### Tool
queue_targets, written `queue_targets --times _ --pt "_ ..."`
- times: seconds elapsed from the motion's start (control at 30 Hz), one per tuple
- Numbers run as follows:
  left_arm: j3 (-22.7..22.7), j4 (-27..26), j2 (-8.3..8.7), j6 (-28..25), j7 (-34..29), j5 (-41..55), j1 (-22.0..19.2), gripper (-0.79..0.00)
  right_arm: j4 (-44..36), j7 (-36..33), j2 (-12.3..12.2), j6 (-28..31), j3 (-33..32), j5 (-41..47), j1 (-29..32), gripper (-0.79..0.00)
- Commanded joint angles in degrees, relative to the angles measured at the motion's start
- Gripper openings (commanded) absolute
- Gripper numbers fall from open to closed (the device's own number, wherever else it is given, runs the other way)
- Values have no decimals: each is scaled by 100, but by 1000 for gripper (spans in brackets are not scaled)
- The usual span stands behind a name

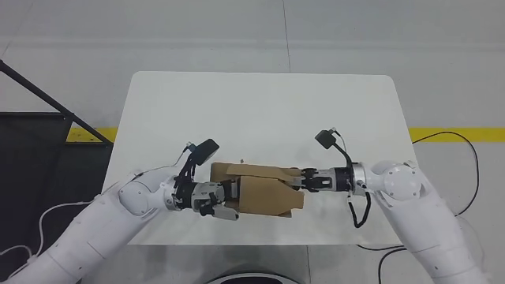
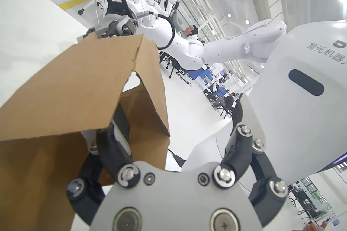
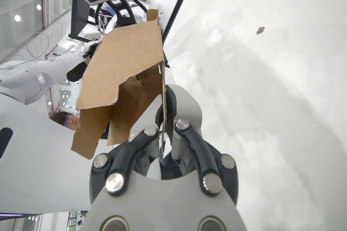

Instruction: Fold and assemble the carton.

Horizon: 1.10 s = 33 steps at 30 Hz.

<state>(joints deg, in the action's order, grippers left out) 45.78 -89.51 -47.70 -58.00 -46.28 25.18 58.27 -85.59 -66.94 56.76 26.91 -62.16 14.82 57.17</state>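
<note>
Right gripper [image 3: 164, 118]: clenching on the thin edge of one wall of the brown corrugated cardboard carton [image 1: 264, 193], at the end nearer that arm

Left gripper [image 2: 179, 121]: standing released, its fingers [image 2: 119, 121] spreading wide and straddling a wall at the carton's opposite end, one finger reaching inside

Carton: hanging between the two grippers over the near part of the white rectangular table [image 1: 260, 110]; whether it is touching the tabletop cannot be told

Progress, as judged: carton is standing opened into a hollow sleeve, its walls parting; end flaps [image 3: 86, 140] are sticking out loose, so folding them in and closing both ends are waiting to be done

Also: small brown scrap [image 3: 260, 30] lying on the tabletop, well apart from the carton
</note>
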Motion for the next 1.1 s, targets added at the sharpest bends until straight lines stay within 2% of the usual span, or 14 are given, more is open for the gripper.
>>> queue_targets --times 0.0,0.6,0.67,0.73,0.9,1.07 --pt "7 47 -2 0 0 -54 -16 0 0 2 -1 5 2 -1 -2 -785" --pt "-41 132 -61 0 0 -70 -34 0 -40 -16 -3 -132 75 -156 -56 -785" --pt "-58 162 -69 0 0 -73 -46 -31 -39 3 -1 -151 83 -170 -66 -785" --pt "-82 190 -77 0 0 -81 -57 -132 -39 28 1 -173 93 -193 -77 -785" --pt "-133 274 -96 0 0 -97 -99 -237 -50 69 7 -192 120 -231 -97 -785" --pt "-163 325 -118 0 0 -88 -136 -305 -54 73 9 -196 135 -251 -112 -785"
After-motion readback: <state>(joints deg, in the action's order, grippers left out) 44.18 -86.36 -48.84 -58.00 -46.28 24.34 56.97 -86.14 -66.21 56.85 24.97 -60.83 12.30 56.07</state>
